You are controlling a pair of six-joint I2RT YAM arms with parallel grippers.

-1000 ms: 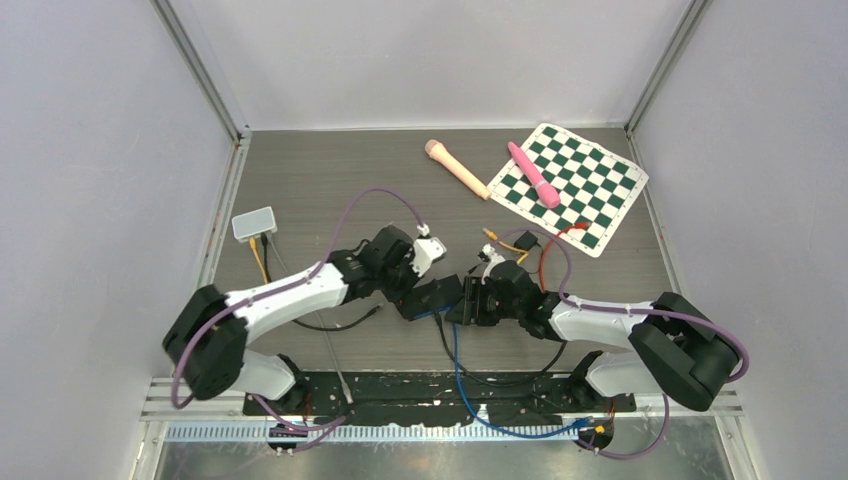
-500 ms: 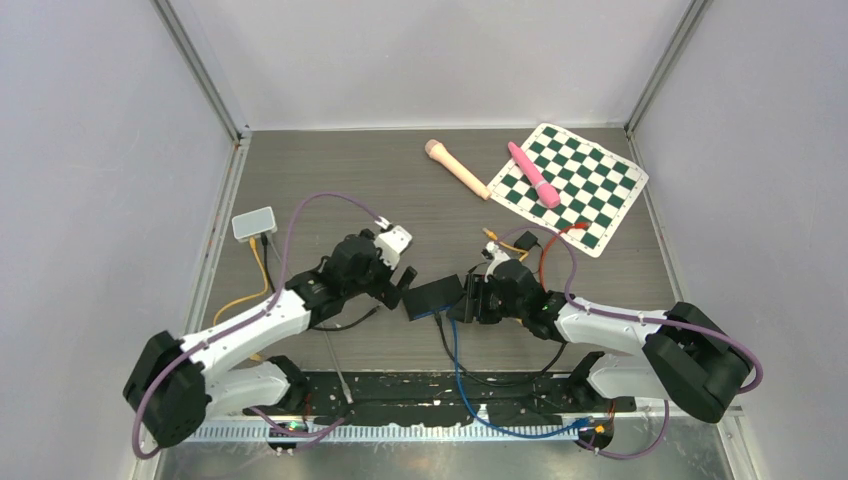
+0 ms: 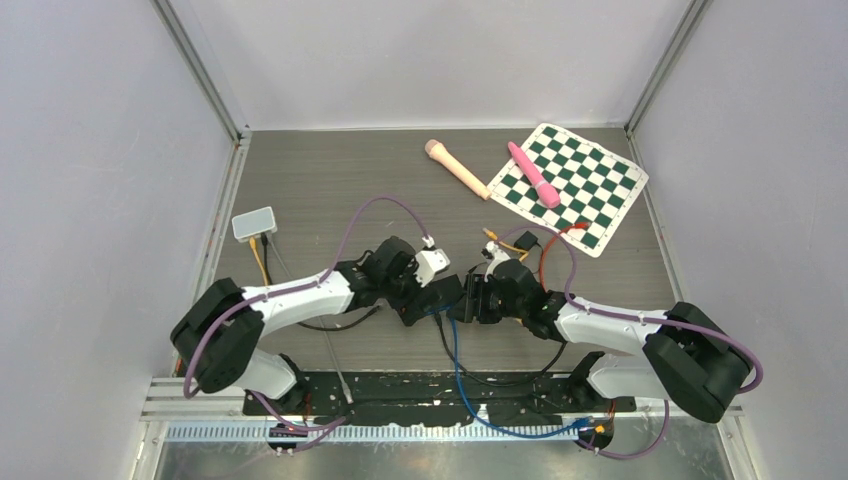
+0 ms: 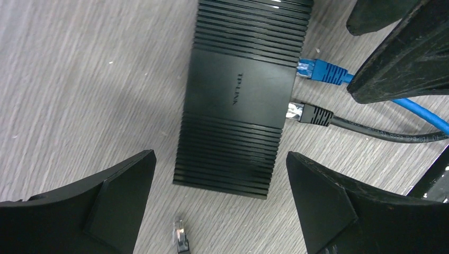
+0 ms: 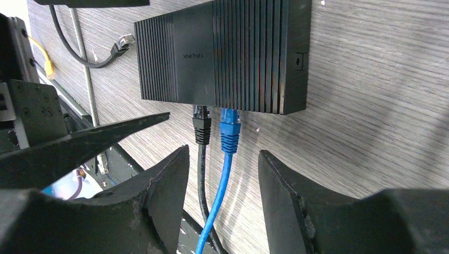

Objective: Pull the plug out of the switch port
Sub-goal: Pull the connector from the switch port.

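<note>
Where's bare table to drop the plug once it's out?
Widest bare patch: the far left of the table, between the white box and the beige stick. It is crowded around the switch and its cables, and from there right to the checkered mat.

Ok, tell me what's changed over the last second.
The left arm swung out to the left, away from the switch, then came back; its jaws now stand wide open over the switch's end. Nothing was gripped or let go. The right arm barely shifted, its jaws flanking the cables. The switch, the blue plug and the black plug, both in their ports, stayed put.
</note>
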